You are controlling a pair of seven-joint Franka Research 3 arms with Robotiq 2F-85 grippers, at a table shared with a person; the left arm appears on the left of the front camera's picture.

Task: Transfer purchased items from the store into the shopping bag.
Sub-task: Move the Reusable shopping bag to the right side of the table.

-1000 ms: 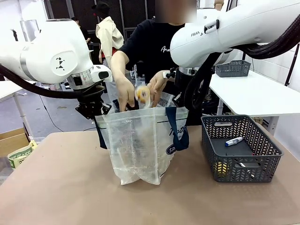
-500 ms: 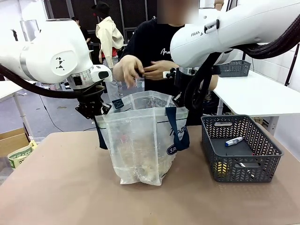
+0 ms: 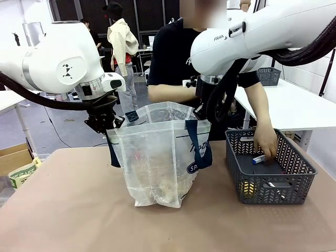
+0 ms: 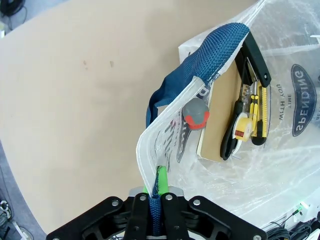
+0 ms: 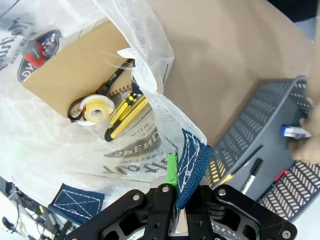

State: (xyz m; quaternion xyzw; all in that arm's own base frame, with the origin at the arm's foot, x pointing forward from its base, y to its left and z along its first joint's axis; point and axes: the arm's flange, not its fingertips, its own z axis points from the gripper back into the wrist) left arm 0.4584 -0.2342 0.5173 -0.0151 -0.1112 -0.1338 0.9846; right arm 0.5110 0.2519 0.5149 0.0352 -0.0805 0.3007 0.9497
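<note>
Both white arms hold the frosted shopping bag [image 3: 157, 157] upright and open on the worktop [image 3: 63, 210]. The left jaws are pinching one navy handle [image 4: 200, 65], and the right jaws the other handle [image 5: 192, 160]. Just beside the bag is the grey basket [image 3: 262, 191], where the person's hand [image 3: 266, 143] reaches a white-and-blue tube [image 3: 261, 158]. Inside the bag lie cardboard [image 4: 222, 110], scissors [image 4: 228, 142] and a tape roll [image 5: 97, 110].

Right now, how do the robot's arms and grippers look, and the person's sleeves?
The left arm and right arm are white and rounded, with black cables; the right one reads FRAN. The left gripper and right gripper are black with green pads. The person wears short black sleeves.
</note>
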